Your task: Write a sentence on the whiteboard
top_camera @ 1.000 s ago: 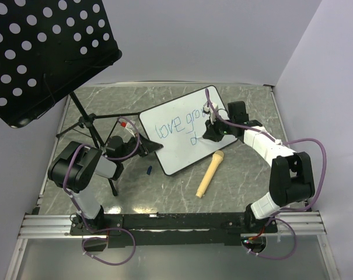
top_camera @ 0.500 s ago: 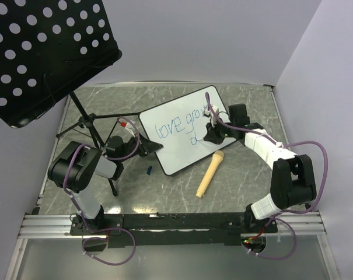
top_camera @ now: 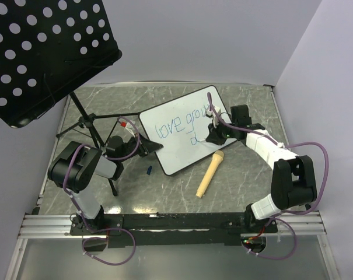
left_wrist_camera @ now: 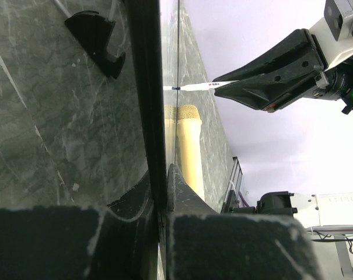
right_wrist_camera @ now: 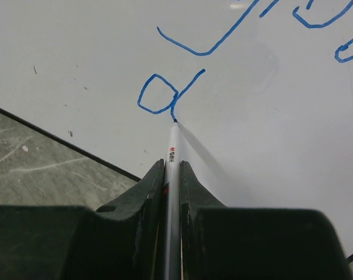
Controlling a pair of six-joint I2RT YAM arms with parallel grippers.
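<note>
Pinching a white marker (right_wrist_camera: 172, 146) between its closed fingers, the right gripper (right_wrist_camera: 172, 167) presses the tip against the whiteboard (top_camera: 179, 154), right at the foot of a blue "d". That letter starts the second line of the sentence (top_camera: 176, 125). Above it I can read "love" and most of "grows", the last part hidden behind the gripper. The board sits askew on the grey marbled table (top_camera: 234, 175), between the two arms, with its far corner toward the right arm. Over on the other side, the left gripper (left_wrist_camera: 160, 175) is clamped on the board's near left edge, one finger on each face of the thin black rim. A tan microphone (top_camera: 209, 174) lies just beside the board's near right edge, and a small blue cap (top_camera: 149, 170) rests on the table close to the left gripper. A black perforated panel (top_camera: 42, 52) hangs over the far left corner.
</note>
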